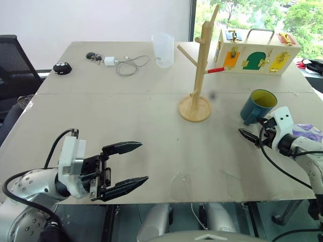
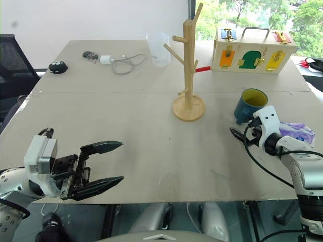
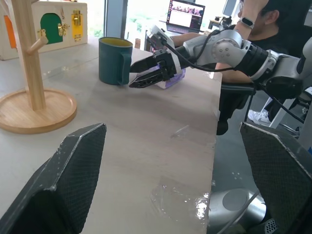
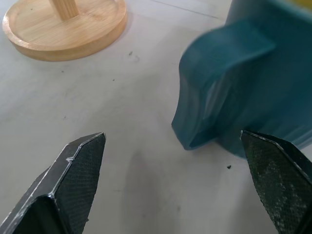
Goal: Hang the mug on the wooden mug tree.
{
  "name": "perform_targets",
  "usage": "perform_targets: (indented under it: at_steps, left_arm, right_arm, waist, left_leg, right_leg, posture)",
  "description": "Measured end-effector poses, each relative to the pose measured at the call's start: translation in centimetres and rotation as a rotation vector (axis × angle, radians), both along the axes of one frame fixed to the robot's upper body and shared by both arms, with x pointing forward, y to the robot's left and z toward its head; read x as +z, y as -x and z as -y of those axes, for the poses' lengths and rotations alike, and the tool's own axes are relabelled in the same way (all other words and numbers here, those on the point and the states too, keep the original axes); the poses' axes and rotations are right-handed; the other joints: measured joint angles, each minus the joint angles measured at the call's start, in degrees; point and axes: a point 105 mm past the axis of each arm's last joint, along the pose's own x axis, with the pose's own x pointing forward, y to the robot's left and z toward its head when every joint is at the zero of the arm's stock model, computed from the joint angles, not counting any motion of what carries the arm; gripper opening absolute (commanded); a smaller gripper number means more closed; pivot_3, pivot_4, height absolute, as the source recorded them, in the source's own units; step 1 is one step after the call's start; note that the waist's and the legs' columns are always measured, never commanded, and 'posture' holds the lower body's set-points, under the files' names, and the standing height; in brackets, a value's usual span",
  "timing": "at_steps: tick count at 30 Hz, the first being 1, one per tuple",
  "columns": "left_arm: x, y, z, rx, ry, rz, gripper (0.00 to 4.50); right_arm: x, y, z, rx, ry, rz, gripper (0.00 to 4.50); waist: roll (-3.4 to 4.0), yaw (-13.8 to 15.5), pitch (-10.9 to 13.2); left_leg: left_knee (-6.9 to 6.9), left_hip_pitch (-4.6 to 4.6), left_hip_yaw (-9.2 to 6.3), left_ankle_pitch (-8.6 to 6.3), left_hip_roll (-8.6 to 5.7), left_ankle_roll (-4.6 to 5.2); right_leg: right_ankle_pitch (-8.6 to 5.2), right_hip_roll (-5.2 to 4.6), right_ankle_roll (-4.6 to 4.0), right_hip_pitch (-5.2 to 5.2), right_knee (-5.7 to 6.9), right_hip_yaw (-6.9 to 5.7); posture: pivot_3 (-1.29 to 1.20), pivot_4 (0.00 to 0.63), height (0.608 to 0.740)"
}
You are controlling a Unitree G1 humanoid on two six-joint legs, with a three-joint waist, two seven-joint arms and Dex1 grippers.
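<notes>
The dark teal mug with a yellow-green inside stands upright on the table's right side, its handle turned toward my right gripper. My right gripper is open just in front of the mug, its fingertips low over the table on either side of the handle and apart from it. The wooden mug tree stands on its round base at mid-table, left of the mug, its pegs bare. Over the table's near left edge, my left gripper is open and empty, pointing right.
At the back stand a clear measuring cup and a wooden box with coloured latches. A charger with cable and a black object lie at the back left. A purple packet lies by my right wrist. A person sits beyond the table's right side.
</notes>
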Motion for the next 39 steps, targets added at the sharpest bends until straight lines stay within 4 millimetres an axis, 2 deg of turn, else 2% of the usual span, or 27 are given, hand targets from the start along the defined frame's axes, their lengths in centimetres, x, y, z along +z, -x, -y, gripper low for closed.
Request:
perform_targets:
  at_steps: [3,4,5,7,8,9,12,14,15,18,25,28,34,39]
  left_arm:
    - [0.0,-0.2,0.0,0.025,-0.001,-0.001,4.50]
    - [0.0,-0.2,0.0,0.025,-0.001,-0.001,4.50]
    - [0.0,-0.3,0.0,0.029,-0.002,0.000,4.50]
    - [0.2,-0.3,0.2,0.044,-0.008,0.007,4.50]
    - [0.2,-0.3,0.3,0.046,-0.010,0.009,4.50]
    - [0.3,-0.3,0.4,0.050,-0.012,0.011,4.50]
    - [0.4,-0.5,0.5,0.070,-0.015,0.013,4.50]
    - [0.5,-0.6,0.6,0.075,-0.017,0.019,4.50]
    - [0.6,-0.6,0.6,0.079,-0.019,0.021,4.50]
    - [0.8,-0.8,0.8,0.085,-0.031,0.026,4.50]
    - [1.3,-1.3,0.9,0.102,-0.026,0.037,4.50]
    - [1.7,-1.6,1.0,0.111,-0.019,0.051,4.50]
    - [2.1,-2.0,1.1,0.123,-0.007,0.067,4.50]
    - [2.5,-2.2,1.2,0.134,0.041,0.072,4.50]
  right_arm:
    - [-0.6,-0.3,-0.3,0.021,-0.003,-0.003,4.46]
    - [-0.6,-0.3,-0.3,0.021,-0.004,-0.003,4.08]
    - [-0.7,-0.3,-0.3,0.026,-0.004,-0.003,3.97]
    - [-0.6,-0.8,-0.7,0.035,-0.016,0.012,3.16]
    - [-0.4,-0.9,-1.0,0.040,-0.021,0.020,2.56]
    - [-0.2,-1.1,-1.2,0.045,-0.026,0.030,2.32]
    - [0.6,-1.6,-1.8,0.057,-0.041,0.057,2.32]
    - [0.8,-1.7,-1.9,0.060,-0.047,0.063,1.91]
    - [0.7,-1.9,-2.0,0.059,-0.049,0.062,1.64]
    - [0.2,-2.3,-2.1,0.054,-0.057,0.050,0.09]
    - [0.3,-2.4,-2.4,0.076,-0.058,0.059,0.09]
    - [1.0,-2.1,-2.8,0.117,-0.047,0.076,0.09]
    - [6.6,-2.9,-4.6,0.237,-0.022,0.176,0.09]
    - [12.2,-3.9,-7.2,0.321,0.011,0.233,0.09]
  waist:
    - [0.00,0.01,0.00]
    - [0.00,0.01,0.00]
    - [0.01,0.01,0.01]
    - [0.01,-0.10,0.01]
    - [0.01,-0.20,0.01]
    - [0.01,-0.30,0.01]
    - [0.01,-0.65,0.01]
    - [0.01,-0.66,0.01]
    - [0.01,-0.67,0.01]
    - [0.01,-0.84,0.01]
    - [0.04,-1.10,0.02]
    - [0.10,-1.07,0.06]
    - [0.20,-1.21,0.13]
    - [0.23,-1.16,0.16]
  left_leg:
    - [0.00,0.00,0.00,0.00,0.00,0.00]
    - [0.00,-0.01,0.00,0.00,0.00,0.00]
    - [0.00,0.00,0.00,0.00,0.00,0.00]
    - [0.00,0.00,0.01,0.00,0.00,0.00]
    - [0.00,0.00,0.01,0.00,0.00,0.00]
    - [0.00,0.00,0.01,0.00,0.00,-0.01]
    - [0.00,-0.01,0.01,0.00,0.00,-0.01]
    - [0.00,-0.02,0.01,0.00,0.00,0.00]
    - [0.00,-0.01,0.01,0.00,0.00,-0.01]
    - [0.00,-0.01,0.01,0.00,-0.01,-0.01]
    - [-0.01,-0.02,0.05,0.00,-0.01,-0.01]
    - [-0.01,-0.03,0.05,0.00,-0.01,-0.01]
    - [-0.04,-0.03,0.12,0.00,0.00,-0.01]
    - [-0.10,-0.09,0.13,0.00,0.00,-0.01]
  right_leg:
    - [0.00,0.00,0.00,-0.01,0.00,0.00]
    - [0.00,0.00,0.00,-0.01,0.00,0.00]
    - [0.00,0.00,0.00,-0.01,0.01,0.01]
    - [0.00,0.00,0.00,-0.02,0.03,0.03]
    - [0.00,0.00,0.00,-0.02,0.03,0.04]
    - [0.00,0.00,0.00,-0.03,0.04,0.04]
    - [0.00,0.00,0.00,-0.04,0.03,0.04]
    - [0.00,-0.01,0.00,-0.05,0.03,0.03]
    - [0.00,0.00,0.00,-0.05,0.03,0.03]
    - [0.00,0.00,0.00,-0.07,0.07,0.04]
    - [0.00,0.00,0.00,-0.12,0.09,0.10]
    - [0.00,0.00,0.00,-0.13,0.10,0.11]
    - [0.01,0.02,0.00,-0.20,0.11,0.18]
    - [0.01,0.00,0.00,-0.27,0.05,0.18]
  posture:
    - [0.00,0.150,0.740]
    - [0.00,0.150,0.740]
    - [0.00,0.150,0.740]
    - [0.00,0.150,0.740]
    - [0.00,0.150,0.740]
    - [0.00,0.150,0.740]
    - [0.00,0.150,0.740]
    - [0.00,0.150,0.740]
    - [0.00,0.150,0.740]
    - [0.00,0.150,0.740]
    - [0.00,0.150,0.740]
    - [0.00,0.150,0.740]
    - [0.00,0.150,0.740]
    - [0.00,0.150,0.740]
